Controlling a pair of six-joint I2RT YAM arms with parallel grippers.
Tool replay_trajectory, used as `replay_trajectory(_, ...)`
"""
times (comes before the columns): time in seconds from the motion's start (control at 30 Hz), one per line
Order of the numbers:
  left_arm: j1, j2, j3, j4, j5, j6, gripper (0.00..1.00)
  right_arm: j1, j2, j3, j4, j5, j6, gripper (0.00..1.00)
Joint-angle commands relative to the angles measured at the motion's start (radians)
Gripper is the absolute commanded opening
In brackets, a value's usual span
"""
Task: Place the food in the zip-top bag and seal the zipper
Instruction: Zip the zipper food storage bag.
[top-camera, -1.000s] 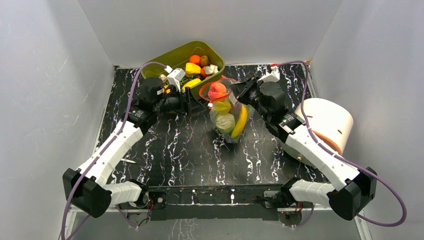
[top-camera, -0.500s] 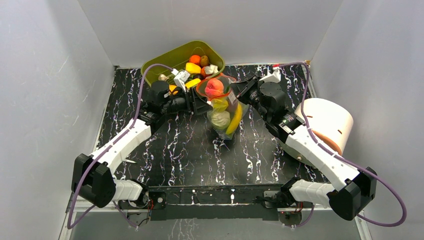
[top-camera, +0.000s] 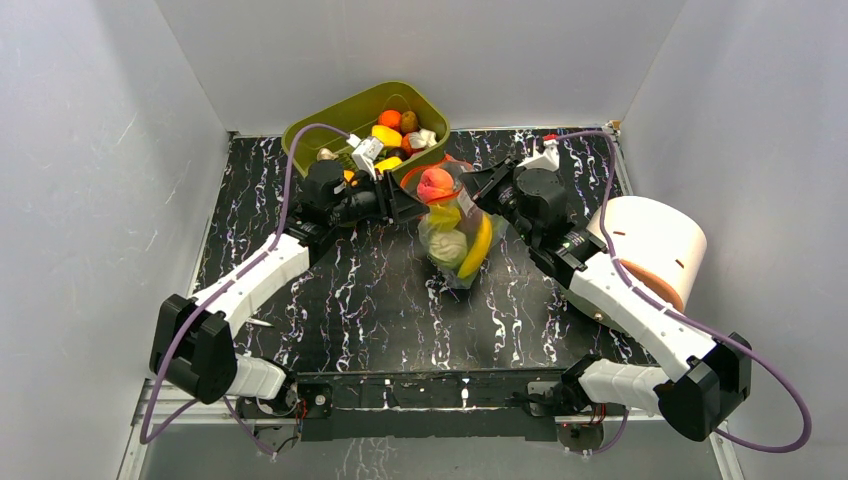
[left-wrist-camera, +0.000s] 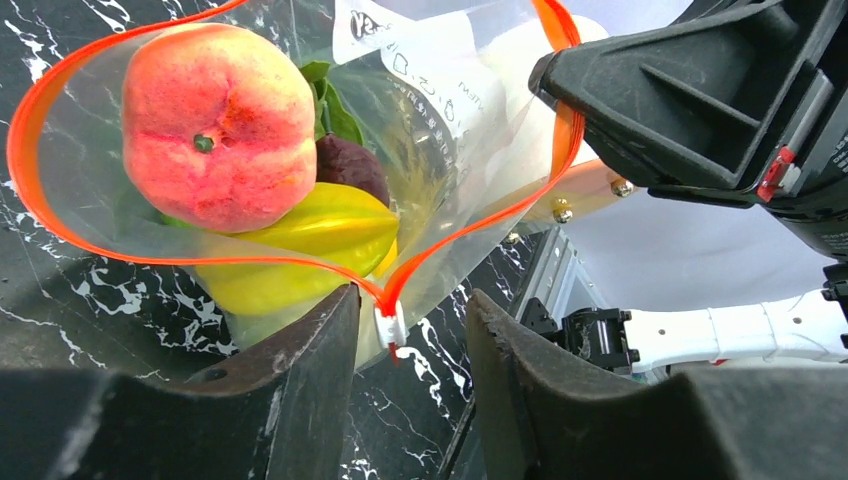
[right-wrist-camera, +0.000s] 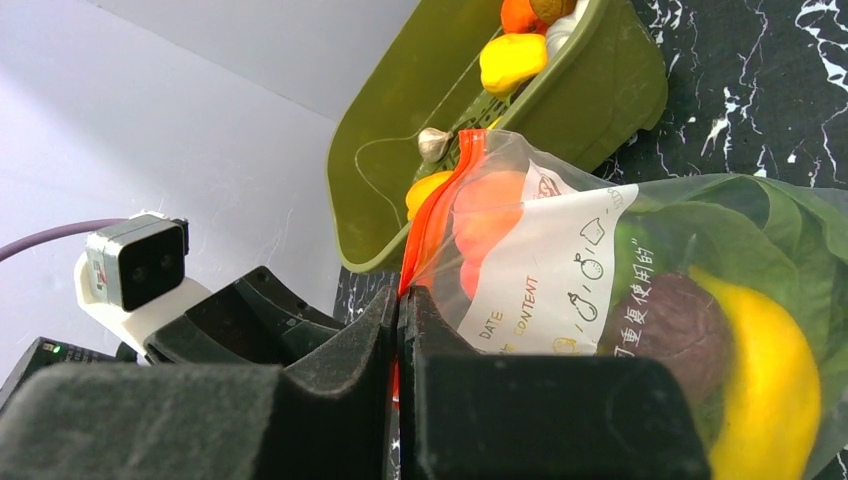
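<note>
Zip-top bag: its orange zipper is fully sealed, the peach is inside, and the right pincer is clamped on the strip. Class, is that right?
No: the zipper gapes open in a wide loop, as the left wrist view shows. The peach is inside the zip-top bag, and the right pincer is clamped on the strip.

— What crowds the left gripper (left-wrist-camera: 410, 370)?
— The open zip-top bag (left-wrist-camera: 440, 150) fills the space straight ahead, its zipper (left-wrist-camera: 568, 130) corner inside the finger gap. The right gripper (top-camera: 478, 187) closes off beyond it, and the green tub (top-camera: 340, 115) its left.
— Free room?
— Open table (top-camera: 380, 290) on its right.
</note>
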Motion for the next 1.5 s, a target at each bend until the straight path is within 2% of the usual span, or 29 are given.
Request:
replay_trajectory(0.0,-0.008,0.025,0.0,0.024,0.012,-0.029,0.43,-0.001,-0.033,0.014,0.14,0.01,0.028,0.0)
replay_trajectory(0.13,-0.01,0.049,-0.013,0.058,0.025,-0.064,0.32,0.0,-0.028,0.016,0.143,0.014,0.031,0.0)
replay_trajectory(0.2,-0.012,0.044,-0.017,0.078,0.022,-0.072,0.22,0.0,-0.028,0.018,0.14,0.011,0.03,0.0)
replay_trajectory(0.3,-0.012,0.034,-0.007,0.078,0.022,-0.052,0.0,0.0,-0.038,0.013,0.123,0.003,-0.01,0.0)
replay_trajectory(0.4,-0.012,0.028,0.037,-0.002,0.041,0.006,0.0,-0.002,-0.065,0.015,0.063,0.028,-0.12,0.02)
replay_trajectory(0.53,-0.012,0.002,0.095,-0.12,0.081,0.119,0.0,-0.003,-0.116,0.007,-0.055,0.042,-0.284,0.14)
replay_trajectory(0.7,-0.012,-0.06,0.182,-0.386,0.086,0.406,0.0,-0.002,-0.188,0.034,-0.22,0.037,-0.466,0.3)
replay_trajectory(0.77,-0.012,-0.077,0.208,-0.452,0.095,0.486,0.0,-0.002,-0.211,0.039,-0.242,-0.045,-0.553,0.35)
replay_trajectory(0.87,-0.012,-0.086,0.225,-0.495,0.181,0.565,0.0,-0.002,-0.231,0.029,-0.229,-0.241,-0.725,0.4)
replay_trajectory(1.1,-0.011,-0.101,0.227,-0.499,0.351,0.687,0.0,-0.002,-0.164,0.101,-0.279,-0.583,-1.01,0.42)
replay_trajectory(1.23,-0.011,-0.108,0.233,-0.491,0.384,0.734,0.0,-0.002,-0.1,0.117,-0.29,-0.724,-1.054,0.42)
replay_trajectory(1.37,-0.011,-0.108,0.242,-0.521,0.389,0.774,0.0,0.003,-0.087,0.061,-0.161,-0.872,-1.023,0.45)
replay_trajectory(1.47,-0.011,-0.112,0.244,-0.531,0.388,0.794,0.0,0.01,-0.079,0.03,-0.084,-0.893,-1.023,0.47)
